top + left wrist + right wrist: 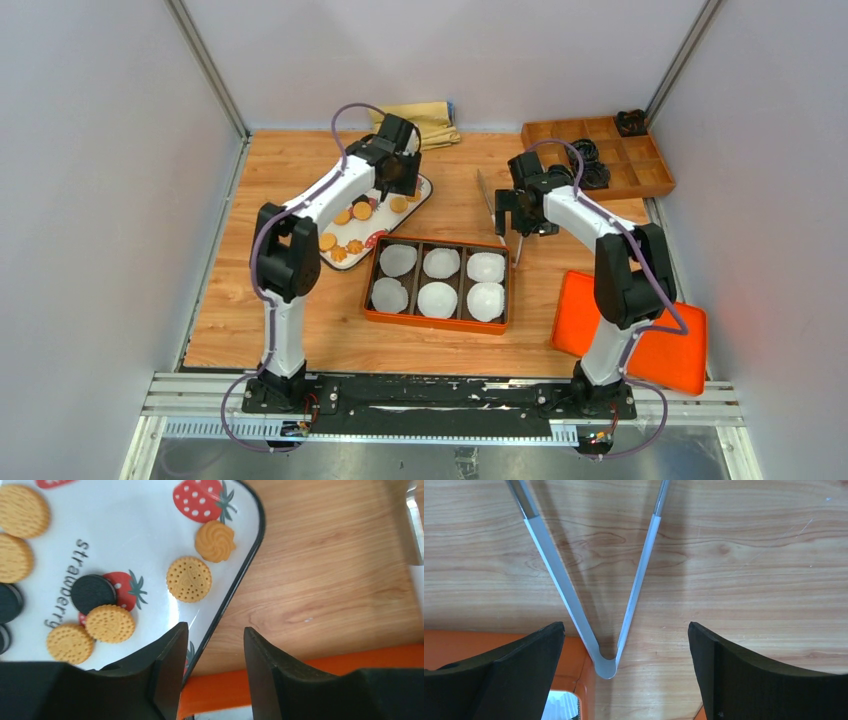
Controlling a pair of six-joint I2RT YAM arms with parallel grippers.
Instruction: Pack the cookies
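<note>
Cookies (188, 579): golden and black, loose on a strawberry-print tray (150, 520), left of centre on the table (300, 330). Left gripper (214, 632): over the tray's edge, fingers apart, empty. Right gripper (625, 626): fingers wide apart either side of tongs (606, 667), not touching. Orange box (436, 320): six paper cups (441, 263).

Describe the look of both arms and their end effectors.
The left arm and right arm have white links, black joints and a loose purplish cable. The left end effector and right end effector have black, wedge-shaped fingers.
</note>
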